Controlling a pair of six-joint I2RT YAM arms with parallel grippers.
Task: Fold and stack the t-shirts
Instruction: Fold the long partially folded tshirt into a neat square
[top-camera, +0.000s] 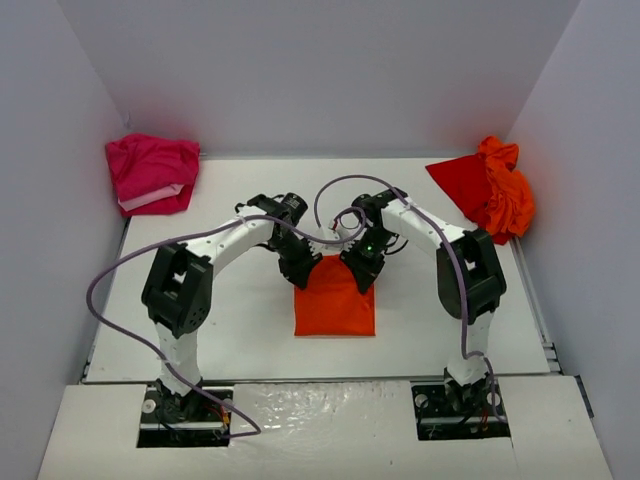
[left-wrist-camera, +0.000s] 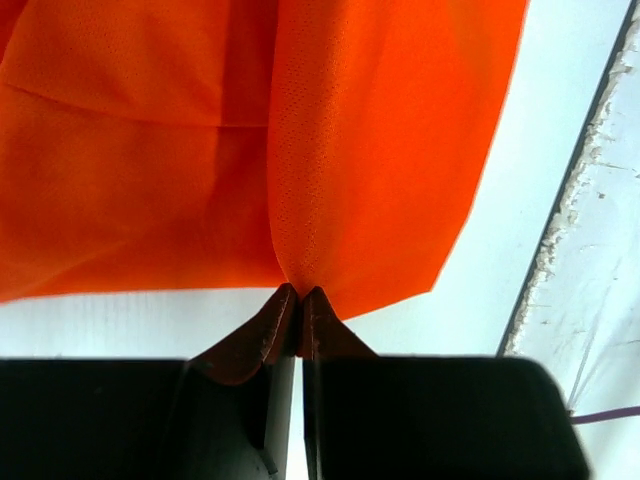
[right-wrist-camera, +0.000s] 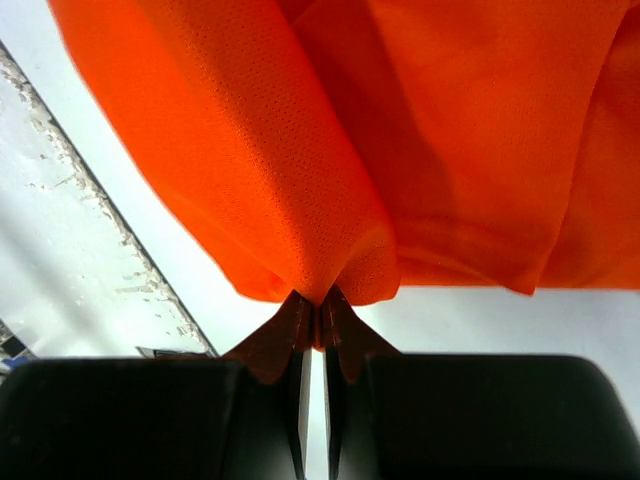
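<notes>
T-shirt of fine orange mesh (top-camera: 334, 300) is lying folded rectangular at the white table's (top-camera: 245, 325) centre. Three more are resting behind: red shirt (top-camera: 455, 180) and orange shirt (top-camera: 506, 196) crumpled far right, magenta shirt (top-camera: 150, 170) folded far left. Left gripper (left-wrist-camera: 300, 295) and right gripper (right-wrist-camera: 320, 300) are each clamping the mesh shirt's far edge.

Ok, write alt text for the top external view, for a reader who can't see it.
Seen from above, the left gripper and right gripper grip the far edge of a folded orange t-shirt on a white table. A folded pink t-shirt lies far left, a red-and-orange heap far right.
</notes>
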